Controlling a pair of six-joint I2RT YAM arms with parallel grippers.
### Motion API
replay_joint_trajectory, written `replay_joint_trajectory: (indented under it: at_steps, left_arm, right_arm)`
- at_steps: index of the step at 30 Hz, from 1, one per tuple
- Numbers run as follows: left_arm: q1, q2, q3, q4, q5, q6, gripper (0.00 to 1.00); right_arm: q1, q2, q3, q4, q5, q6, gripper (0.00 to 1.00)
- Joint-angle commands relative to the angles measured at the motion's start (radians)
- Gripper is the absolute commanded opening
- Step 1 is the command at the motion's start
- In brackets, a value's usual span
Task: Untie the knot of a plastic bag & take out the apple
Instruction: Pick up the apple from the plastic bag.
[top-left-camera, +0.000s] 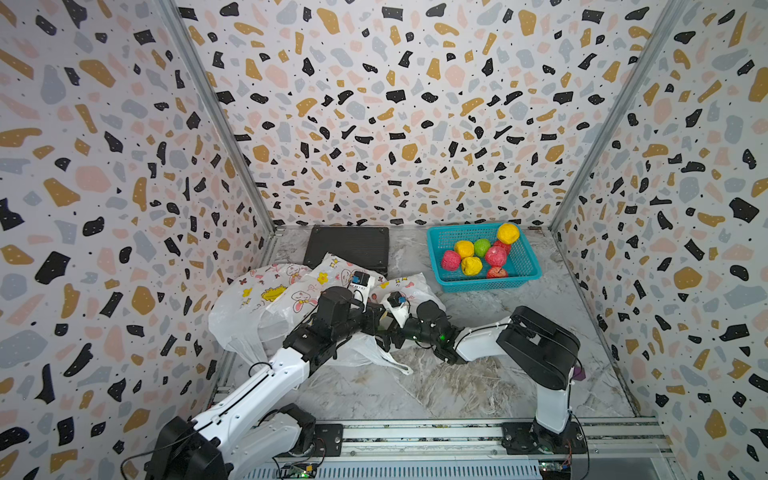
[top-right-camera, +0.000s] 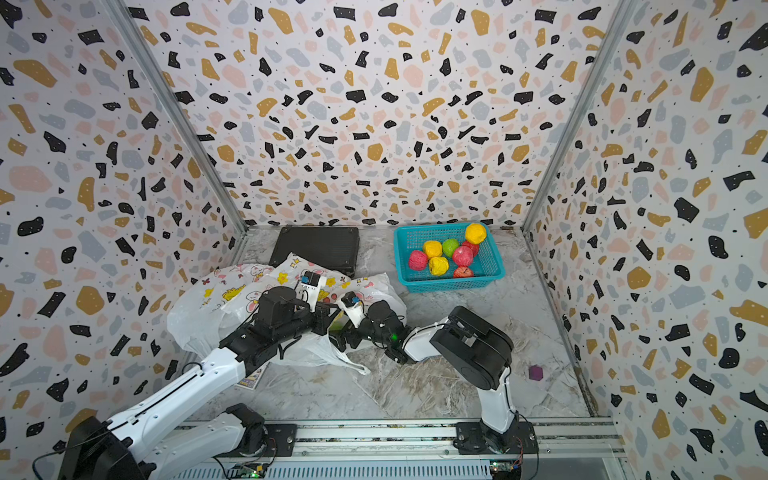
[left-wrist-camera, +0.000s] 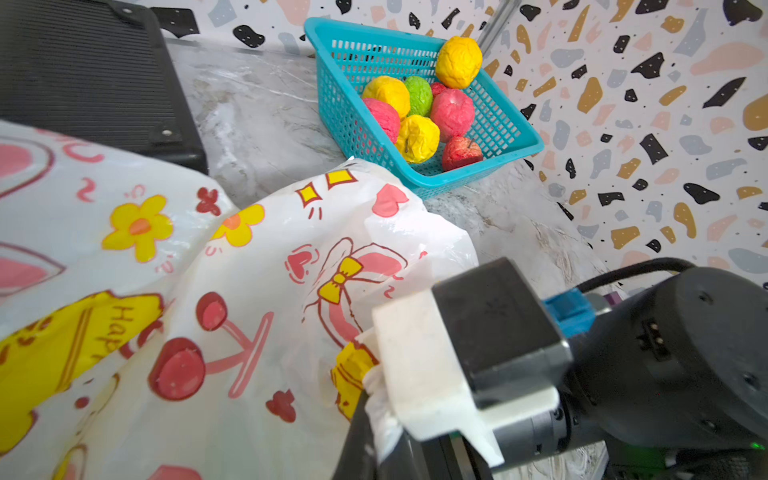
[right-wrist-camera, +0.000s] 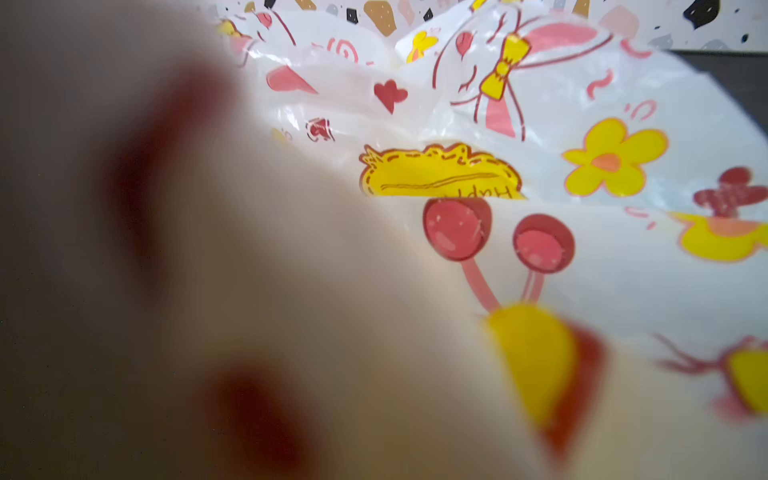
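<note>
A white plastic bag (top-left-camera: 266, 307) printed with rabbits, flowers and cherries lies crumpled at the left centre of the table, in both top views (top-right-camera: 199, 316). My left gripper (top-left-camera: 377, 321) reaches over it. In the left wrist view its dark fingers (left-wrist-camera: 357, 436) pinch a bunched strip of the bag (left-wrist-camera: 380, 411). My right gripper (top-left-camera: 388, 338) meets it from the right, fingers apart, low against the bag's edge. Blurred plastic (right-wrist-camera: 291, 291) close to the lens fills much of the right wrist view, with the printed bag (right-wrist-camera: 582, 124) behind it. I cannot make out the knot. The apple is hidden.
A teal basket (top-left-camera: 532, 266) holding several coloured fruits stands at the back right. A black ribbed pad (top-left-camera: 349, 245) lies at the back behind the bag. A small purple object (top-right-camera: 536, 372) sits near the right wall. Patterned walls enclose three sides.
</note>
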Motion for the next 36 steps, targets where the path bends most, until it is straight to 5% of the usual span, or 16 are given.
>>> replay_joint_trajectory:
  at_steps: [1, 4, 12, 15, 18, 21, 26, 31, 36]
  left_arm:
    - [-0.016, -0.095, -0.043, -0.017, -0.134, -0.029, 0.48]
    - [-0.016, -0.177, -0.079, -0.141, -0.302, -0.07, 0.69]
    - [-0.016, -0.247, -0.212, -0.152, -0.426, -0.176, 0.73]
    - [-0.013, -0.229, -0.238, -0.166, -0.486, -0.235, 0.65]
    - [-0.002, -0.222, -0.26, -0.133, -0.487, -0.248, 0.18]
    - [0.002, -0.197, -0.239, -0.094, -0.452, -0.236, 0.0]
    - [0.007, -0.193, -0.225, -0.074, -0.415, -0.228, 0.0]
    - [0.018, -0.204, -0.212, -0.078, -0.412, -0.219, 0.0]
    - [0.031, -0.185, -0.178, -0.119, -0.491, -0.188, 0.0]
  right_arm:
    - [0.023, 0.056, 0.011, -0.152, 0.005, 0.015, 0.98]
    - [0.035, 0.081, 0.044, -0.246, 0.043, 0.0, 0.98]
    - [0.044, 0.087, 0.061, -0.251, 0.13, 0.007, 0.91]
    - [0.049, 0.054, 0.063, -0.213, 0.15, 0.002, 0.92]
    - [0.053, 0.062, 0.109, -0.212, 0.142, -0.02, 0.94]
    - [0.054, 0.097, 0.155, -0.209, 0.142, -0.034, 0.95]
    - [0.054, 0.14, 0.206, -0.226, 0.129, -0.038, 0.84]
    - [0.054, 0.135, 0.217, -0.289, 0.121, -0.052, 0.57]
    - [0.054, -0.024, 0.1, -0.326, 0.144, -0.048, 0.39]
